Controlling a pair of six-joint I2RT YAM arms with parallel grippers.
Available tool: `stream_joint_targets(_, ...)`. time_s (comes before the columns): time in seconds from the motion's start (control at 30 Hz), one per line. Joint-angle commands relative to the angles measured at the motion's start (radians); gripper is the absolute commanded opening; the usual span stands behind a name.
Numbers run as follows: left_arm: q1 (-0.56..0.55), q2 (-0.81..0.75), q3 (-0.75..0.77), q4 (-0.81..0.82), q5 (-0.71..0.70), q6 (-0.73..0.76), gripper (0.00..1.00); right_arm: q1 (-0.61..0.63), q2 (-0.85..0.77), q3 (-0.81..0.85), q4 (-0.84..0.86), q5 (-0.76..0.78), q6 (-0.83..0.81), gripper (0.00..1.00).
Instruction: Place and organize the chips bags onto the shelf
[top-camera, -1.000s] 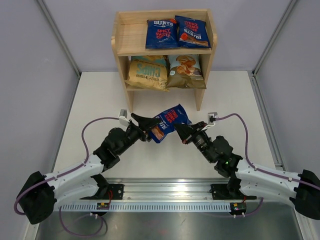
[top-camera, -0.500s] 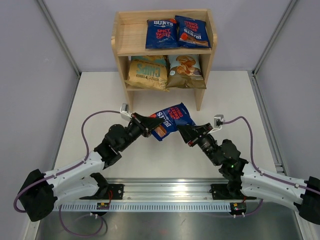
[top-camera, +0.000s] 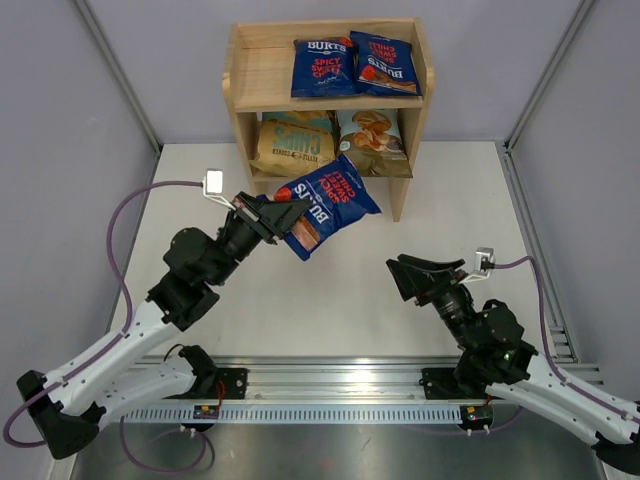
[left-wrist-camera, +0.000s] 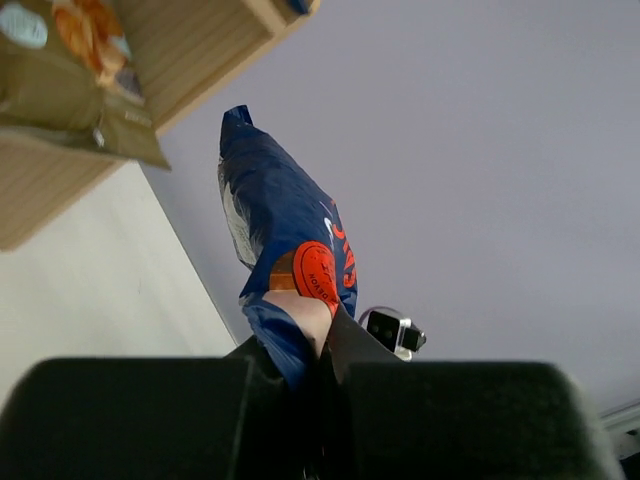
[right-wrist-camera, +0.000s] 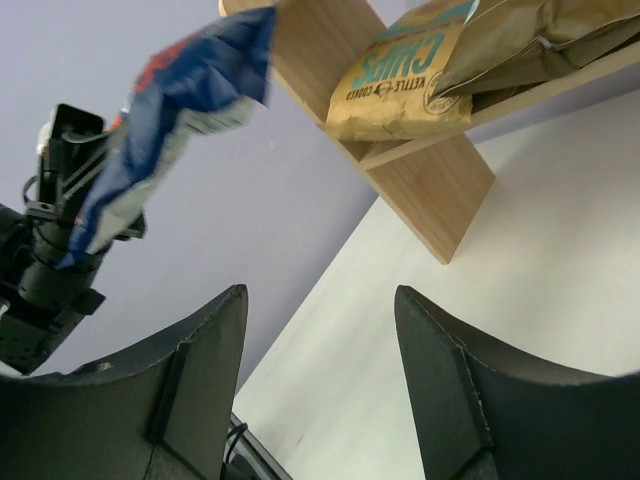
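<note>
Jaws of left gripper (top-camera: 286, 216) clamped on one end of dark-blue Burts bag (top-camera: 330, 198), held aloft just before shelf (top-camera: 262, 80), bare space at left of top tier. Right gripper (top-camera: 404, 277) spread, empty, well apart. Risk: thin end pinch, bag swinging, snagging raised rim or slipping free.
</note>
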Motion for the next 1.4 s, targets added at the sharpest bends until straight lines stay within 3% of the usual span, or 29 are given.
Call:
stream_joint_targets(0.0, 0.015, -0.016, 0.168, -0.086, -0.064, 0.151, 0.02, 0.004, -0.085, 0.029, -0.189, 0.085, 0.003, 0.69)
stream_joint_targets(0.3, 0.210, 0.196, 0.565, -0.232, -0.012, 0.166, 0.00, 0.006, -0.169, 0.100, -0.395, 0.136, 0.017, 0.67)
stream_joint_targets(0.43, 0.230, 0.312, 0.787, -0.262, -0.122, 0.254, 0.00, 0.006, -0.191, 0.120, -0.434, 0.144, 0.034, 0.67)
stream_joint_targets(0.67, 0.305, 0.491, 0.985, -0.271, -0.282, 0.346, 0.00, 0.006, -0.227, 0.138, -0.490, 0.098, 0.087, 0.67)
stream_joint_targets(1.0, 0.425, 0.715, 1.145, -0.197, -0.333, 0.421, 0.00, 0.006, -0.226, 0.158, -0.546, 0.061, 0.106, 0.67)
stream_joint_targets(1.2, 0.431, 0.778, 1.154, -0.142, -0.354, 0.499, 0.00, 0.006, -0.231, 0.160, -0.542, 0.044, 0.103, 0.67)
stream_joint_targets(1.37, 0.428, 0.817, 1.121, -0.159, -0.331, 0.466, 0.00, 0.006, -0.229, 0.166, -0.541, 0.035, 0.101, 0.67)
